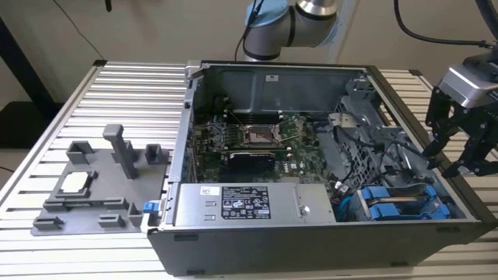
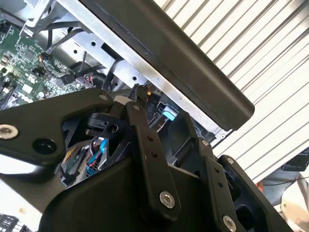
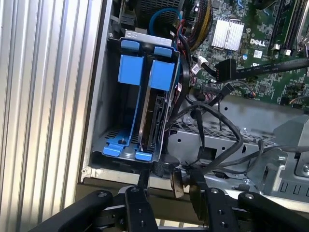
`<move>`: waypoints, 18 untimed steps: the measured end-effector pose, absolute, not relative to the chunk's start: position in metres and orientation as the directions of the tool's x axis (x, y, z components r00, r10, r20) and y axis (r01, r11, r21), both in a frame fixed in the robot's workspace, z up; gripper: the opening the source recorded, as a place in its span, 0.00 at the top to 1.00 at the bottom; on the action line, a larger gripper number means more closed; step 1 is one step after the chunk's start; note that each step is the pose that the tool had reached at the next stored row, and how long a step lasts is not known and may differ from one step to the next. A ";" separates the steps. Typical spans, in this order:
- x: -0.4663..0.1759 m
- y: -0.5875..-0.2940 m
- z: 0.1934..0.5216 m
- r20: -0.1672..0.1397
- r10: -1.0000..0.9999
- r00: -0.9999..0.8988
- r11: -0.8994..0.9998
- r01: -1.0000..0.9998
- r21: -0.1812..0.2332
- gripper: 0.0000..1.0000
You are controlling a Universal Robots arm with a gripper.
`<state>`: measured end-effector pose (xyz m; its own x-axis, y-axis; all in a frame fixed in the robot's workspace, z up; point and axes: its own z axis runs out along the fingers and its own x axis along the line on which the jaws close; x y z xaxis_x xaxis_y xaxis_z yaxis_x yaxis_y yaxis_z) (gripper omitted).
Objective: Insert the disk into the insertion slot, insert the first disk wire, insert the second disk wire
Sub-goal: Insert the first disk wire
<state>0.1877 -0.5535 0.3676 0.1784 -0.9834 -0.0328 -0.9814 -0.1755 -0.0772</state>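
Hand point(image 1: 455, 160) observed above the case edge at the exterior view's right, over the corner that holds the drive cage. Fingers part open; nothing is gripped and nothing is touched.

In the first wrist view the hand point(image 3: 169, 189) is seen hanging over the case edge beside the cage, fingers apart with a cable's end between them.

Disk point(image 3: 153, 121) noted standing on edge in the insertion slot point(image 3: 108, 96) of the grey sheet-metal cage, clipped in its blue frame. 2 blue frames point(image 1: 398, 204) are counted side by side in the cage. How deep the disk is seated cannot be told.

Black cables point(image 3: 217, 125) are seen in loose loops just beside the cage. 1 flat cable ending in a black connector point(image 3: 225, 70) lies over the edge of the motherboard point(image 3: 270, 29). Whether any wire is plugged into the disk cannot be told.

Computer case point(image 1: 311, 239) recorded open on the slatted worktop point(image 1: 132, 93). Power-supply box point(image 1: 245, 204) sits along the near wall, between the cage and the case's other end. A grey fixture plate point(image 1: 93, 186) lies on the worktop beside the case, at the exterior view's left.
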 end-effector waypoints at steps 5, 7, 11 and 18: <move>0.188 -0.553 0.368 -0.033 -0.983 0.178 -0.176 -0.981 -0.077 0.68; 0.188 -0.553 0.368 -0.033 -0.983 0.178 -0.176 -0.981 -0.077 0.80; 0.188 -0.553 0.368 -0.033 -0.983 0.178 -0.176 -0.981 -0.077 0.81; 0.188 -0.553 0.368 -0.033 -0.983 0.179 -0.176 -0.981 -0.077 0.81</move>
<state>0.1882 -0.5535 0.3676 0.1785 -0.9834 -0.0328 -0.9814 -0.1756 -0.0771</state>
